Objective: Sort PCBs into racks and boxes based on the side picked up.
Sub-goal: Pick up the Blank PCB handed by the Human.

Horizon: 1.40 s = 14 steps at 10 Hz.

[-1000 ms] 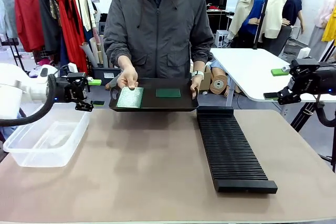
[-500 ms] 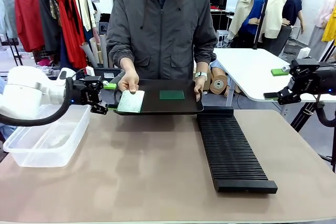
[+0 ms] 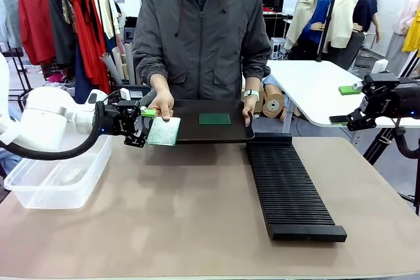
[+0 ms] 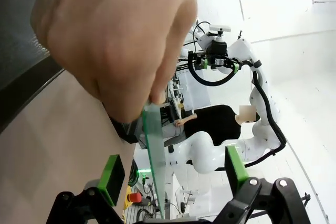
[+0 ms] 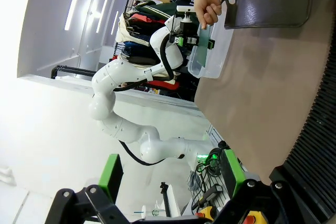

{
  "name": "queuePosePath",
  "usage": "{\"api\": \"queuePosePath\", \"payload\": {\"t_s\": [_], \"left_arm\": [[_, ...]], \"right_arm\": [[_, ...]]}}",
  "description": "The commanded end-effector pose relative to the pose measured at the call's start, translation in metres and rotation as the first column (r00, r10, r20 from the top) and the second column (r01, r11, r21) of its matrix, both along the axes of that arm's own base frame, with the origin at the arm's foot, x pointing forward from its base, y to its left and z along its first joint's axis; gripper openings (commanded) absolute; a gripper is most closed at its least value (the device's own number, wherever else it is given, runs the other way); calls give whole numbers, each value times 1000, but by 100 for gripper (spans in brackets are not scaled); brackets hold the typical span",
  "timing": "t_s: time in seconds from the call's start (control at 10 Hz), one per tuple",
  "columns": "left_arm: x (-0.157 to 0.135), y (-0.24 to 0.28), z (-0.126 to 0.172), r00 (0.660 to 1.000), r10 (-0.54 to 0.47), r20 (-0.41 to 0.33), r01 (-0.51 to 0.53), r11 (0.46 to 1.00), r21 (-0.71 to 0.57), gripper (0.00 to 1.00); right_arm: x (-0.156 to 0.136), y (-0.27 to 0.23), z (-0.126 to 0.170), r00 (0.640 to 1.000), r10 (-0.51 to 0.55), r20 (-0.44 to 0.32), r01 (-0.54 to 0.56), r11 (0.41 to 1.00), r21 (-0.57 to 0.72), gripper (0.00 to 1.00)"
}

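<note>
A person's hand point(image 3: 161, 103) holds a pale green PCB point(image 3: 164, 131) out over the left end of a black tray point(image 3: 230, 134). My left gripper point(image 3: 146, 127) is open, its jaws straddling that board's left edge. In the left wrist view the PCB point(image 4: 155, 156) stands edge-on between the green pads point(image 4: 111, 172), pinched from above by the hand point(image 4: 115, 40). A darker green PCB point(image 3: 214, 118) lies flat on the tray. The black slotted rack point(image 3: 289, 188) lies at centre right, the clear box point(image 3: 58, 174) at the left. My right gripper point(image 3: 346, 105) hangs open at the far right, holding nothing.
The person stands at the far edge holding the tray with the other hand point(image 3: 247, 106). The right wrist view looks across the rack point(image 5: 315, 145) and tabletop point(image 5: 252, 87) to the left arm. A white table point(image 3: 315, 86) stands behind on the right.
My left gripper has moved right from above the box to the offered pale PCB, its jaws now around the board's edge. The person shifted the tray slightly right. The right arm stayed still.
</note>
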<state>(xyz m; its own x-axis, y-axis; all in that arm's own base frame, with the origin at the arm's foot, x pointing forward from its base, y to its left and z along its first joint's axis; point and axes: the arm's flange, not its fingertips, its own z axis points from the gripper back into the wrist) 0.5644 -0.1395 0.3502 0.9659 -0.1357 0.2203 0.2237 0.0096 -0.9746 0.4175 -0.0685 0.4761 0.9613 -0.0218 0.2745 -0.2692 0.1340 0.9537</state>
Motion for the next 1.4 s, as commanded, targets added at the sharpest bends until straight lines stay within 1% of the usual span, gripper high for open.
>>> {"api": "queuePosePath", "payload": {"t_s": [0.0,0.1,0.2,0.3,0.4,0.7,0.8,1.3], "left_arm": [[8,-9,-1,999,40,-1,-40,999,-15,100],[9,-9,-3,998,65,9,-65,998,-13,100],[11,-8,-6,996,91,17,-90,996,-23,93],[13,-9,-9,996,91,12,-91,995,-28,82],[13,-11,-12,996,87,10,-87,996,-25,68],[12,-10,-13,997,77,15,-77,997,-26,13],[12,-11,-14,997,75,13,-74,997,-23,0],[13,-9,-13,996,93,15,-92,995,-25,0]], "right_arm": [[0,0,4,1000,1,4,-1,1000,4,100],[0,0,4,1000,1,4,-1,1000,4,100],[0,0,4,1000,1,4,-1,1000,4,100],[0,0,4,1000,1,4,-1,1000,4,100],[0,0,4,1000,1,4,-1,1000,4,100],[0,0,4,1000,1,4,-1,1000,4,100],[0,0,4,1000,1,4,-1,1000,4,100],[0,0,4,1000,1,4,-1,1000,4,100]]}}
